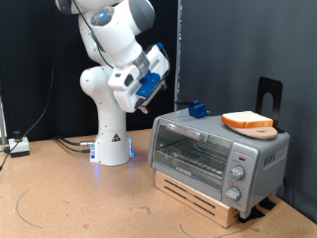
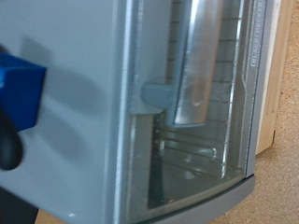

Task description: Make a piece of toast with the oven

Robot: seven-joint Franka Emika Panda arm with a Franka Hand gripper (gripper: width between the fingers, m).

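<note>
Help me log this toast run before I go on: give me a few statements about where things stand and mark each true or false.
1. The piece of toast lies on a round wooden board on top of the oven. True.
2. The oven door is open. False: the glass door is shut, as both the exterior view and the wrist view show.
3. The gripper holds the toast. False: it hangs in the air to the exterior view's left of the oven, with nothing seen between its fingers.
4. The oven stands on a wooden slat base. True.
5. A small blue object sits on the oven's top. True.
</note>
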